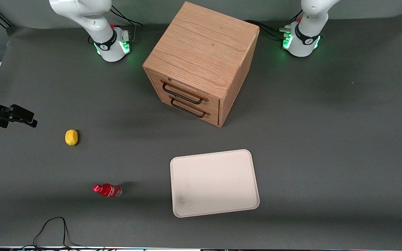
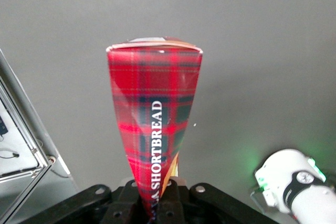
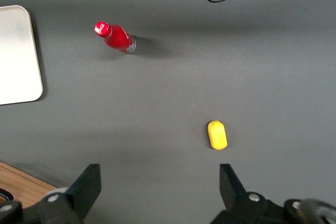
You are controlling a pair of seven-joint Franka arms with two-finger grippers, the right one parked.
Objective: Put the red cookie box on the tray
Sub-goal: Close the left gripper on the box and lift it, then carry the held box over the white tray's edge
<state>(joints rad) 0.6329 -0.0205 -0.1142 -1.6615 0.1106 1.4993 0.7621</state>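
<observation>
In the left wrist view my gripper (image 2: 156, 195) is shut on the red cookie box (image 2: 154, 108). The box is a red tartan carton lettered SHORTBREAD. It sticks straight out from the jaws, with bare grey table below it. Neither the gripper nor the box shows in the front view; the working arm's base (image 1: 302, 38) is there. The tray (image 1: 215, 183) is pale pinkish-beige with a grey smudge. It lies flat with nothing on it, nearer to the front camera than the wooden cabinet. Its edge (image 3: 18, 56) also shows in the right wrist view.
A wooden two-drawer cabinet (image 1: 201, 62) stands mid-table. Toward the parked arm's end lie a small red bottle (image 1: 107, 190) on its side and a yellow lemon (image 1: 71, 137). A black cable (image 1: 52, 230) loops at the table's front edge. The arm bases glow green.
</observation>
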